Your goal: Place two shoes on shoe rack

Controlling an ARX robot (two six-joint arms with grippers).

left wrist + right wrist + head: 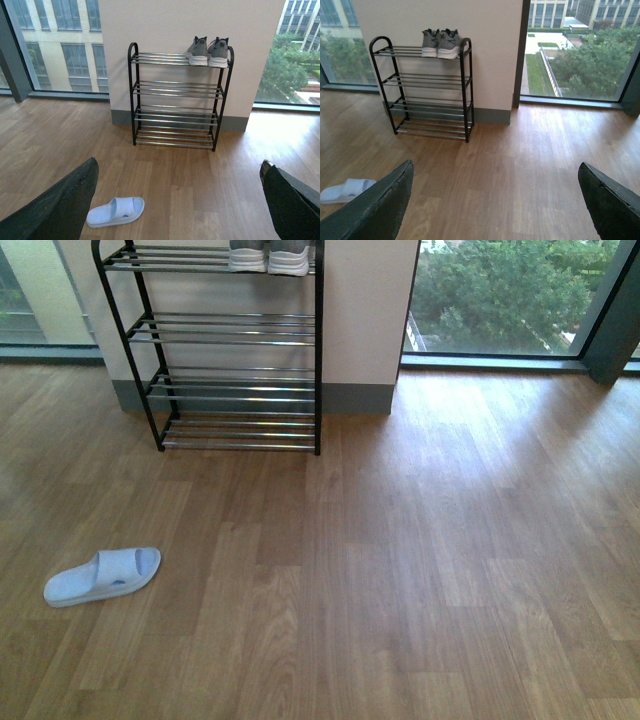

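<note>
- Left gripper [178,162] is hanging with its dark fingers spread wide apart and holding nothing. The right gripper [496,164] is showing the same, wide and empty. Neither is appearing in the front view.
- Two grey sneakers [207,51] are sitting side by side on the top tier of the shoe rack [235,335], toward its right end, with their heels facing the room and their soles resting on the rods.
- In the front view the rack is standing against the wall [365,310] at about 11 o'clock, and its three lower tiers are carrying nothing.
- One pale blue slipper [102,576] is lying sole-down on the wooden floor [430,570] at about 8 o'clock, well apart from the rack. No second slipper is showing.
- With a pair already up, the task is looking finished or nearly so.
- If the slipper counts, the next move is likely calling for the left arm, the nearer one. It would be reaching down toward 8 o'clock, closing across the strap, then carrying the slipper toward 11 o'clock onto a free tier.
</note>
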